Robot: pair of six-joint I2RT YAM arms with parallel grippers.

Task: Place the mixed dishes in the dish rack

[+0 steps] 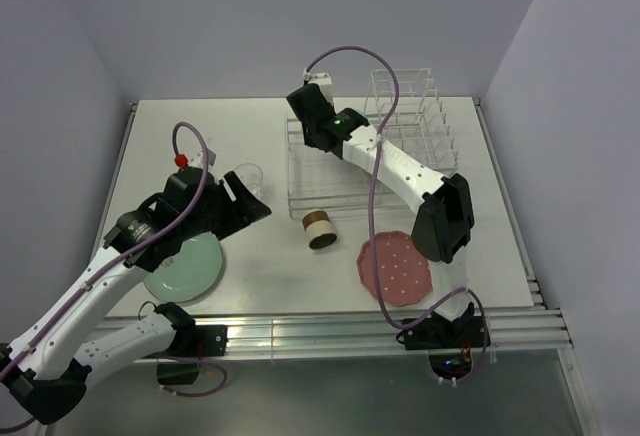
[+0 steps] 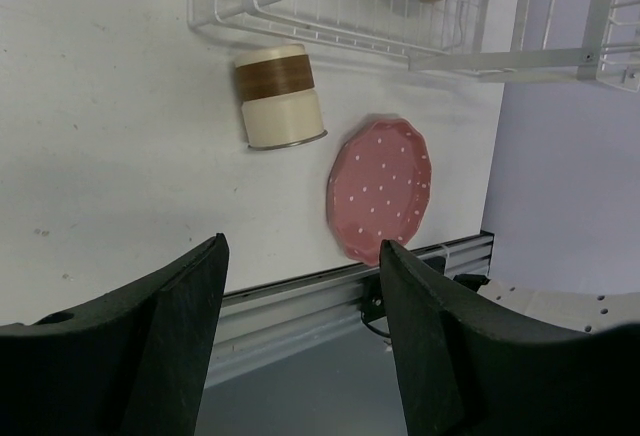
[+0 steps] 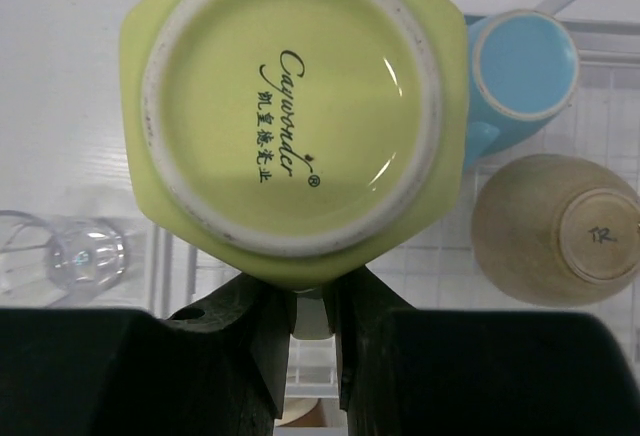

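Right fingers (image 3: 262, 331) on upturned yellow-green mug (image 3: 295, 106)

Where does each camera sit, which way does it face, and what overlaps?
Top external: above and behind, looking down on the white table; left arm and right arm show.
Left wrist: facing across the table at the brown-banded tan cup, pink dotted plate and white wire rack; own open fingers show.
Right wrist: over the rack, looking down on the yellow-green ceramic mug, pinched by its fingers.
Shared: top and left wrist show cup and plate.
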